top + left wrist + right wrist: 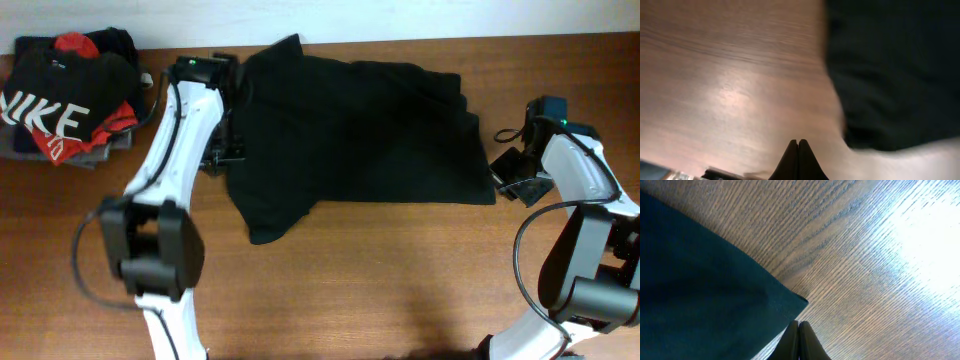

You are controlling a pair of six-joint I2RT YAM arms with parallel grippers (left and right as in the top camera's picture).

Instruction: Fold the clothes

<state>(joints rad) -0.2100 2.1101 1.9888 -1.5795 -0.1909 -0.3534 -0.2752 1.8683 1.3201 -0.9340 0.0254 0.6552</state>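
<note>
The clothes, a plain black T-shirt (350, 130), lies partly folded across the back middle of the table. My left gripper (222, 158) sits at the shirt's left edge. In the left wrist view its fingertips (798, 143) are pressed together over bare wood, with the black fabric (890, 75) off to the upper right. My right gripper (510, 178) is by the shirt's lower right corner. In the right wrist view it (798, 324) is shut and empty, its tips just below the corner of the fabric (700, 280).
A pile of other garments (65, 95), including a black shirt with large white letters and something red, sits at the back left corner. The wooden table (380, 280) stretches bare toward the front. Cables lie near the right arm (580, 170).
</note>
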